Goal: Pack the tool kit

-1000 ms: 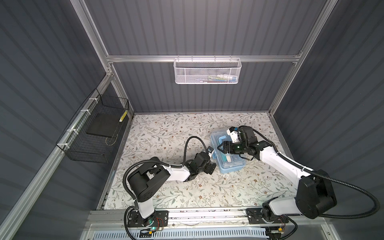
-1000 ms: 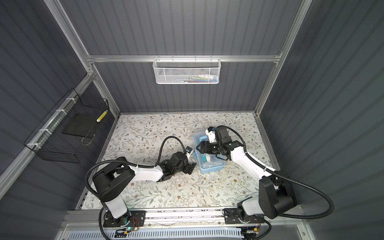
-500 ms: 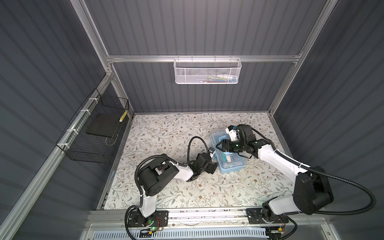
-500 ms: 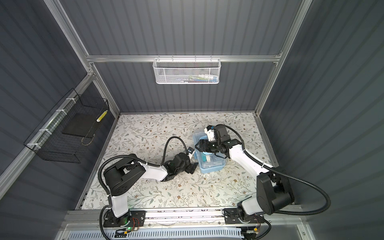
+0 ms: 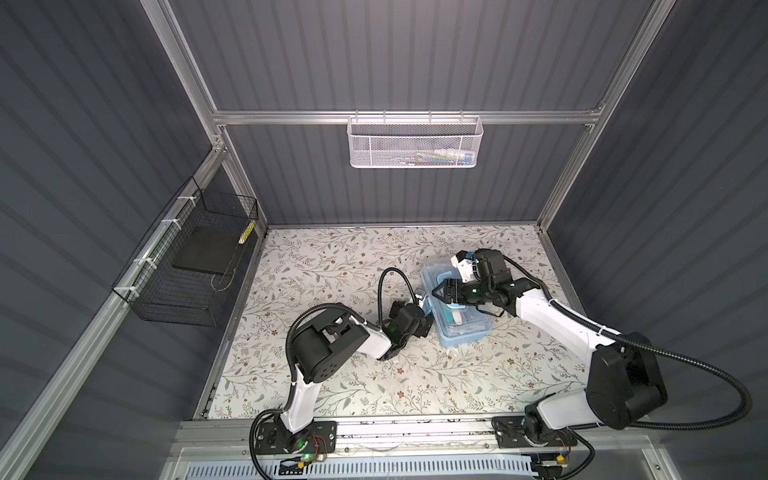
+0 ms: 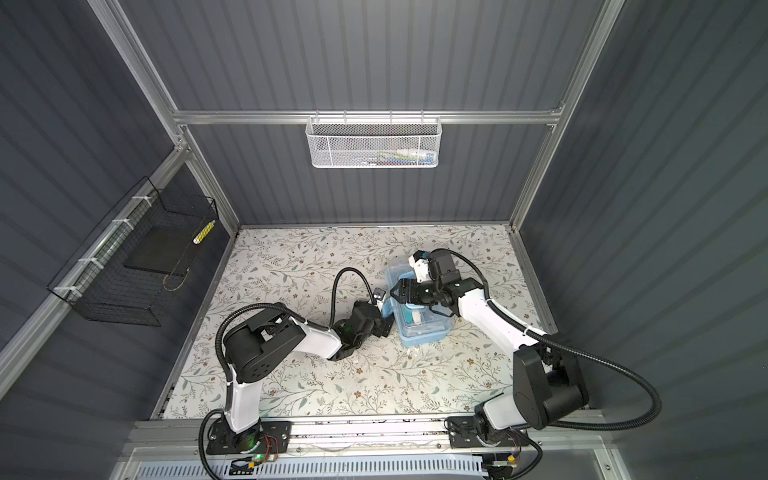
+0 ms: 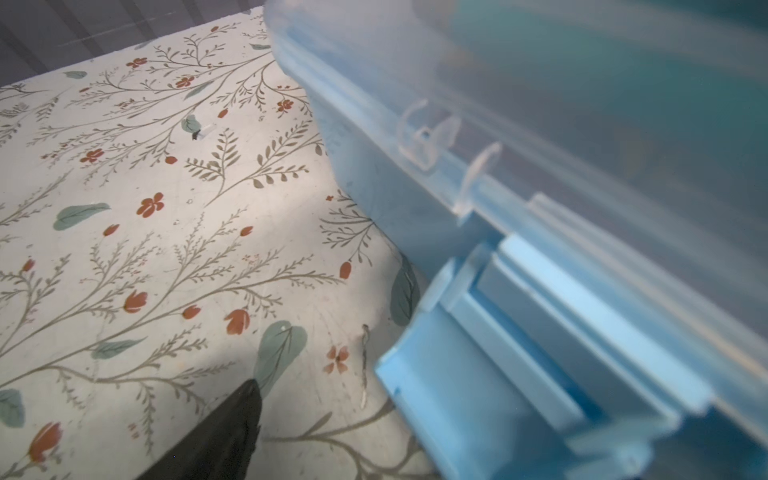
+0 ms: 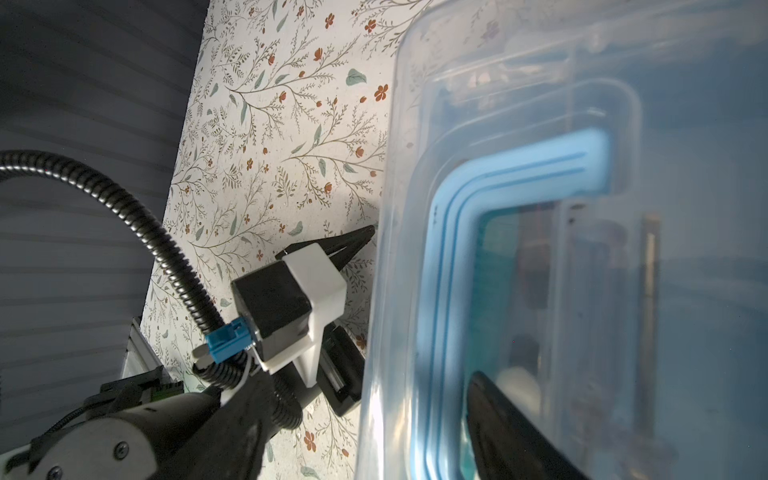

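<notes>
Two pincers meet at a small light-blue tool kit (image 5: 461, 332), which sits right of middle on the flowered bench (image 5: 332, 266). The left pincer (image 5: 427, 323), jaws apart, is just beside its latch (image 7: 478, 395). The right pincer (image 5: 436, 291), jaws apart, hangs over the clear lid (image 8: 685, 291).

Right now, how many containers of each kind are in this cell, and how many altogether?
Light-blue tool kit box: 1
White mesh basket: 1
Black wire basket: 1
Total: 3
</notes>
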Available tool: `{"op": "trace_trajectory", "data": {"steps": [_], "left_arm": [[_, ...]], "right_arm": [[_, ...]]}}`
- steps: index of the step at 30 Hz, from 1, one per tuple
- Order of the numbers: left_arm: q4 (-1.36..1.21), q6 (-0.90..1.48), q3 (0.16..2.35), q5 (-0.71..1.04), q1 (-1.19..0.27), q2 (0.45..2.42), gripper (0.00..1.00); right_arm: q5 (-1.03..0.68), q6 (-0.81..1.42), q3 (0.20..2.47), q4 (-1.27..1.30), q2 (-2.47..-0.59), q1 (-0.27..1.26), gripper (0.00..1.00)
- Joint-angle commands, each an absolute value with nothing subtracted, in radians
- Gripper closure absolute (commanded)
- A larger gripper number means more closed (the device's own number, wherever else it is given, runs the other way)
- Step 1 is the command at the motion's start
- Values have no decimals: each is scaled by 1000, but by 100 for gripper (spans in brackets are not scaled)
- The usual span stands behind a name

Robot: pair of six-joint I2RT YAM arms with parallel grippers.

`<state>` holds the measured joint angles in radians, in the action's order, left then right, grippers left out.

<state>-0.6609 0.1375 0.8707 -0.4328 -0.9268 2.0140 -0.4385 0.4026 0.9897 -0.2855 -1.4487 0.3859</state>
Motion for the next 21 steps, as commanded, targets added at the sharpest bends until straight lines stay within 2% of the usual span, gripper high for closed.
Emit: {"op": "trace_trajectory", "data": {"steps": [1,13,21], "left_arm": [[-699,124,884,-524,-926,2023,6],[-667,131,823,-595,-916,1912,5],[-645,148,809,-575,-894,1868,5]], "right_arm": [[-404,403,985,-356,-1457,381,25],[-348,392,1021,-383,-1442,383,26],[-278,405,1047,-423,-1443,398,34]]}}
